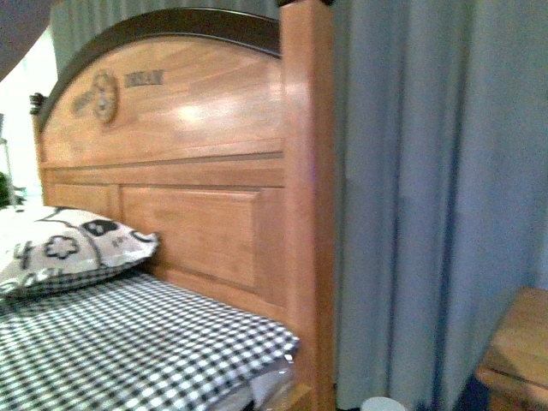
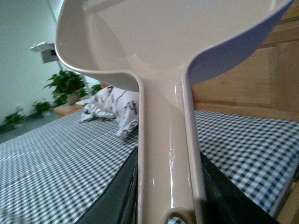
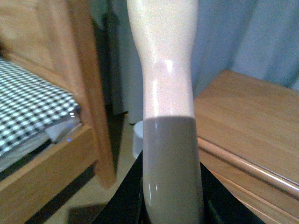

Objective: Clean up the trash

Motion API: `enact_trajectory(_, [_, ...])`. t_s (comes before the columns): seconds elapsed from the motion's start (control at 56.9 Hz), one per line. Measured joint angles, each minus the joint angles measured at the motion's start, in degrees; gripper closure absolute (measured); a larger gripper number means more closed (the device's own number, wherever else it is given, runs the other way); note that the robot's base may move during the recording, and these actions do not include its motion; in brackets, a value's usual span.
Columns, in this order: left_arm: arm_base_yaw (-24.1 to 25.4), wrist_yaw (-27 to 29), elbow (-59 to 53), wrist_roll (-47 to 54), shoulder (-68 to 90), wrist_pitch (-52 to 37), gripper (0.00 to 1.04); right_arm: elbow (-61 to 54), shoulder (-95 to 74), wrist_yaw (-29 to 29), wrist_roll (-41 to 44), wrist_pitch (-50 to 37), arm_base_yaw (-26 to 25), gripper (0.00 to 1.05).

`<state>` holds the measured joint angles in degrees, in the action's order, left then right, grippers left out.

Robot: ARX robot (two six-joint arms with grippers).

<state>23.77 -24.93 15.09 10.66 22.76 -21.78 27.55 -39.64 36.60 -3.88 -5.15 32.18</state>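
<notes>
Snugly clasped in left hand (image 2: 168, 193), beige dustpan (image 2: 163, 42); in right hand (image 3: 172, 191), cream-and-grey handle (image 3: 164, 79).

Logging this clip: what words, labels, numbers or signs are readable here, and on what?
"DREAM": dark letters on the wooden headboard; blurred, so the reading is uncertain.
Round emblem beside them: any marks are too blurred to read.
Pillow: doodle print only, no readable words.
Dustpan and handle: no text visible.
</notes>
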Motion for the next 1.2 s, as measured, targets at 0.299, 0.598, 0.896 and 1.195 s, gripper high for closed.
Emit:
enact_trajectory(0.299, [0.0, 0.0, 0.0, 0.0, 0.1, 0.0, 0.76, 0.0, 0.0, 0.1, 0.0, 0.0, 0.0, 0.85])
enact_trajectory(0.598, [0.0, 0.0, 0.0, 0.0, 0.1, 0.0, 0.76, 0.0, 0.0, 0.1, 0.0, 0.0, 0.0, 0.85])
enact_trajectory(0.896, [-0.7, -3.0, 6.3, -1.0, 4.0, 18.6, 0.76, 0.0, -0.1, 0.4, 0.0, 0.0, 0.0, 0.85])
enact_trajectory(1.195, [-7.0, -2.6, 13.4, 17.7, 31.3, 11.4, 0.76, 0.0, 0.0, 0.1, 0.0, 0.0, 0.0, 0.85])
